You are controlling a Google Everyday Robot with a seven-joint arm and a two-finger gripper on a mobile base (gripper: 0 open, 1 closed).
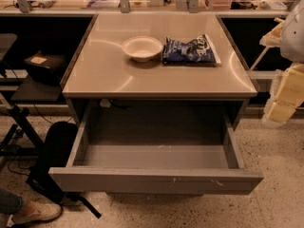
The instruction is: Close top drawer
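Note:
The top drawer [156, 180] is a wide, shallow grey metal drawer under the table. It is pulled far out toward me and its inside shows bare. Its plain front has small whitish scratches right of centre. My gripper [285, 101] shows as pale yellowish parts at the right edge of the camera view, below the white arm [292, 32]. It hangs to the right of the table, above and apart from the drawer's right front corner, touching nothing that I can see.
On the tabletop [104, 75] stand a white bowl [142, 48] and a blue snack bag [190, 50]. A black backpack [54, 156] lies on the floor by the drawer's left side. A person's shoe [35, 213] is at bottom left, and a black stand [19, 122] is at left.

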